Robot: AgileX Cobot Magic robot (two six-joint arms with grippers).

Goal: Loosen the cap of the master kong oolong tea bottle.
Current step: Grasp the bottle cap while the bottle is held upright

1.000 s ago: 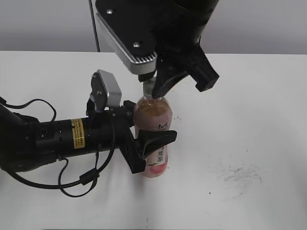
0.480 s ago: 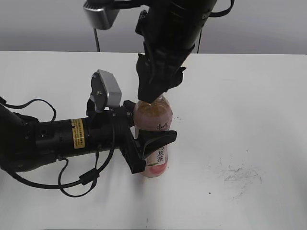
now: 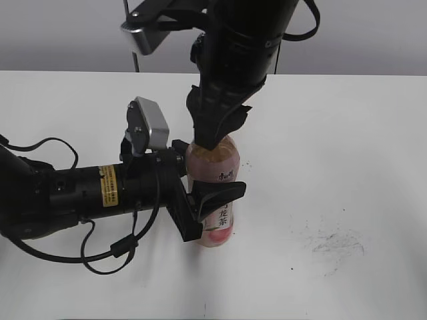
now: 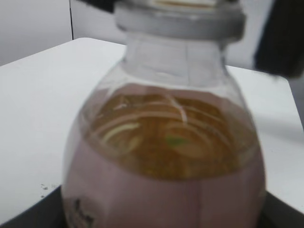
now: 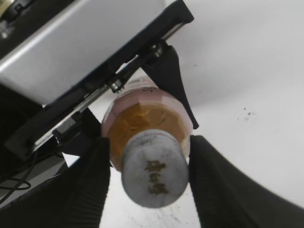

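Note:
The master kong oolong tea bottle (image 3: pixel 220 163) stands upright on the white table (image 3: pixel 347 153), with amber tea and a pink label. My left gripper (image 3: pixel 208 175) comes in from the left and is shut around the bottle's middle. In the left wrist view the bottle (image 4: pixel 161 156) fills the frame, with the cap (image 4: pixel 180 21) at the top. My right gripper (image 3: pixel 212 141) hangs over the bottle top and hides the cap in the exterior view. In the right wrist view its two fingers (image 5: pixel 150 147) flank the white-grey cap (image 5: pixel 153 173). A thin gap shows on the left side.
Dark scuff marks (image 3: pixel 333 243) lie on the table to the right of the bottle. The left arm's black cable (image 3: pixel 113 250) loops on the table at the front left. A thin dark pole (image 3: pixel 132 40) stands at the back before a grey wall.
The right gripper has turned about a sixth of a turn above the bottle and come down, so its fingers now flank the cap. The left gripper and the bottle have not moved.

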